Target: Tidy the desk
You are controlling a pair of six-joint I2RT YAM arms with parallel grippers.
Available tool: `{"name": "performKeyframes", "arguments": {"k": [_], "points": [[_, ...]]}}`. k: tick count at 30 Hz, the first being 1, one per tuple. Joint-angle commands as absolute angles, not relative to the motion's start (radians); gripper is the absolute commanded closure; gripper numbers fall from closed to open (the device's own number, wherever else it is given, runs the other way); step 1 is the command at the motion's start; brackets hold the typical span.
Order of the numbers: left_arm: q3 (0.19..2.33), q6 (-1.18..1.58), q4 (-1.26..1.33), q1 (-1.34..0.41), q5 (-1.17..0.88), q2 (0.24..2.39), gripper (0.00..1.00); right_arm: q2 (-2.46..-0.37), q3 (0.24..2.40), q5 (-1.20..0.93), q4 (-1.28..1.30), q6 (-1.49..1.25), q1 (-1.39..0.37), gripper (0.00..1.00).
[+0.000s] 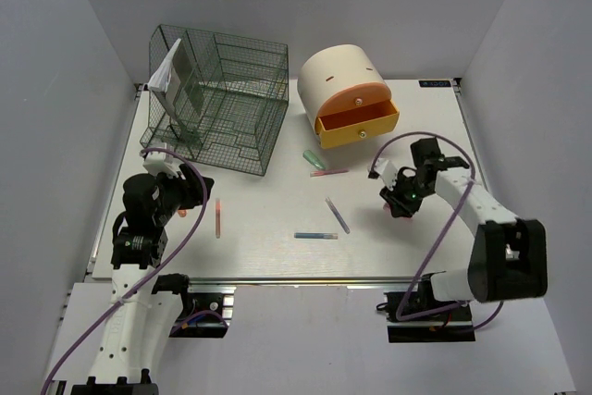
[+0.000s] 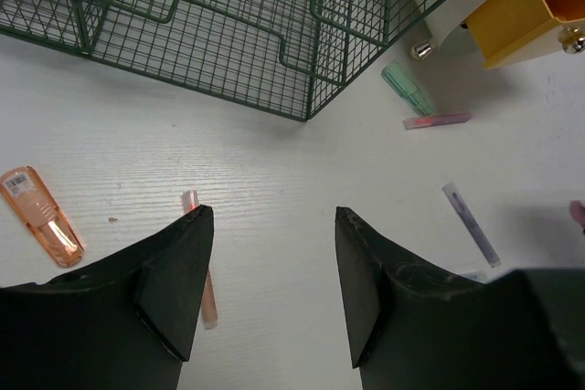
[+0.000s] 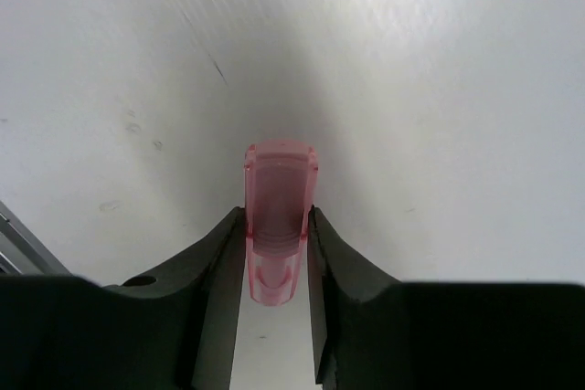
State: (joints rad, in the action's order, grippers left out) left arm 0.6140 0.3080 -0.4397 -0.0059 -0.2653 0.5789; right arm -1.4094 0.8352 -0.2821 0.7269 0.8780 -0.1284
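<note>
A white desk (image 1: 268, 228) fills the space between plain grey walls, with a silver rail (image 1: 277, 279) along its near edge by the 2 arm bases. At the far left of the desk stands a dark green wire rack (image 1: 217, 99) with a folded white paper (image 1: 166, 71) leaning in its left end. To the rack's right is a cream round drawer unit (image 1: 344, 80), its orange-yellow drawer (image 1: 357, 123) pulled out.

Loose on the desk between the arms lie a pink stick (image 1: 218, 217), a blue pen (image 1: 315, 236) and a purple pen (image 1: 338, 215). Closer to the drawer lie a pale green piece (image 1: 314, 160) and a pink-purple stick (image 1: 329, 172) just beside it.

The left gripper (image 2: 271, 216) hovers over the desk's left part with its jaws apart and only bare desk between them. The pink stick runs just beside its left fingertip, and an orange translucent piece (image 2: 41, 216) lies further left.

The right gripper (image 3: 274, 216) is low over the desk's right part. Its 2 fingers (image 3: 219, 253) press against both sides of a pink translucent piece (image 3: 281, 198), whose far end sticks out past the fingertips.
</note>
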Motion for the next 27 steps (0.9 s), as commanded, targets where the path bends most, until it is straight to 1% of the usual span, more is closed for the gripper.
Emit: {"name": "performKeyframes", "arguments": {"k": [1,3,4,5,7,10,13,15,18,20,27], "points": [[0.606,0.307,-0.425,-0.002,-0.272,0.577,0.34,-1.266,0.959,-0.503,0.849,1.182,-0.143,0.90],[0.606,0.305,-0.425,-0.002,-0.268,0.581,0.34,-1.208,0.992,-0.511,0.778,1.210,-0.158,0.91],[0.607,0.305,-0.426,-0.002,-0.268,0.584,0.34,-1.189,0.999,-0.508,0.732,1.201,-0.161,0.94],[0.606,0.305,-0.426,-0.002,-0.265,0.587,0.34,-1.177,1.003,-0.497,0.619,1.186,-0.167,0.95],[0.607,0.305,-0.428,-0.002,-0.265,0.594,0.34,-1.164,1.038,-0.460,0.520,1.126,-0.183,0.98],[0.607,0.305,-0.429,-0.002,-0.262,0.600,0.34,-1.177,1.092,-0.422,0.391,1.120,-0.207,0.99],[0.609,0.305,-0.431,-0.002,-0.259,0.604,0.34,-1.184,1.104,-0.397,0.261,1.207,-0.230,0.99],[0.609,0.305,-0.433,-0.002,-0.256,0.607,0.34,-1.239,1.164,-0.384,0.268,1.224,-0.247,0.99],[0.609,0.307,-0.433,-0.002,-0.253,0.612,0.34,-1.295,1.218,-0.347,0.181,1.232,-0.261,0.98],[0.609,0.307,-0.436,-0.002,-0.250,0.615,0.34,-1.348,1.273,-0.347,0.175,1.233,-0.265,0.98],[0.612,0.305,-0.440,-0.002,-0.239,0.624,0.34,-1.442,1.286,-0.350,0.091,1.276,-0.284,0.95]]}}
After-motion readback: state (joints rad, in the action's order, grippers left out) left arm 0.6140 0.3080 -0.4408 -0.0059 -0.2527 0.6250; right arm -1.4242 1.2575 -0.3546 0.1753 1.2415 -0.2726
